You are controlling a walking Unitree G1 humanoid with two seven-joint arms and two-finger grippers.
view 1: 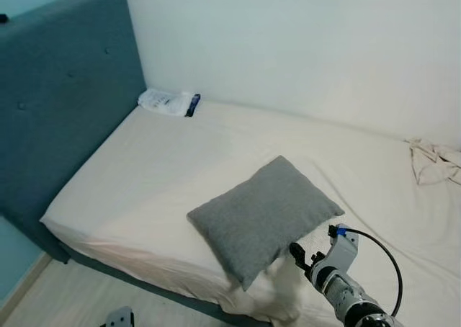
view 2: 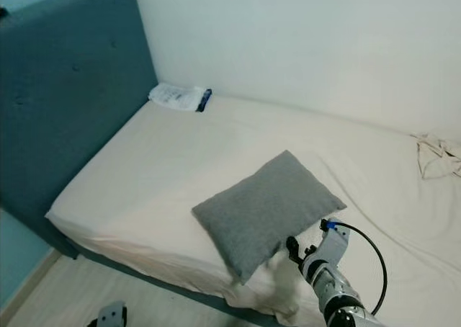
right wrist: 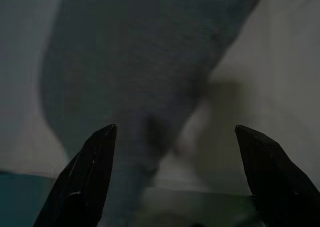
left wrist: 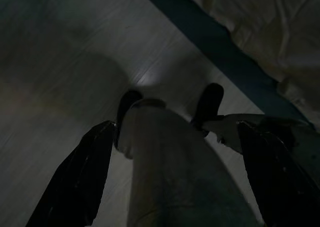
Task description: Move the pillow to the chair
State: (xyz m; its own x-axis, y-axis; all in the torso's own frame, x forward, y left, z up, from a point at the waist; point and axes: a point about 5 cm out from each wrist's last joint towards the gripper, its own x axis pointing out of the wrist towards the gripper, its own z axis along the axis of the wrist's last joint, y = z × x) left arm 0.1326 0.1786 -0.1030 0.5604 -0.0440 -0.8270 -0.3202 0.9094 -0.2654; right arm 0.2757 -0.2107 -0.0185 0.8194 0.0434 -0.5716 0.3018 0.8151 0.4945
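Note:
A grey square pillow (view 1: pixel 265 215) lies on the cream bed (view 1: pixel 158 176), turned cornerwise, with its near corner hanging over the bed's front edge. My right gripper (view 1: pixel 297 253) is at the pillow's lower right side, close to its edge. In the right wrist view the gripper (right wrist: pixel 175 129) is open, its black fingers (right wrist: pixel 85 177) spread wide, and the pillow (right wrist: pixel 140 72) lies just ahead of them. My left gripper (left wrist: pixel 175 132) hangs open over the wooden floor (left wrist: pixel 65 77), beside a person's legs (left wrist: pixel 165 167).
A teal padded headboard (view 1: pixel 65 96) stands at the left. A white packet (view 1: pixel 169 101) lies at the head of the bed, against the white wall (view 1: pixel 302 46). A crumpled beige cloth (view 1: pixel 434 161) lies at the far right. The dark bed frame (left wrist: pixel 235 62) borders the floor.

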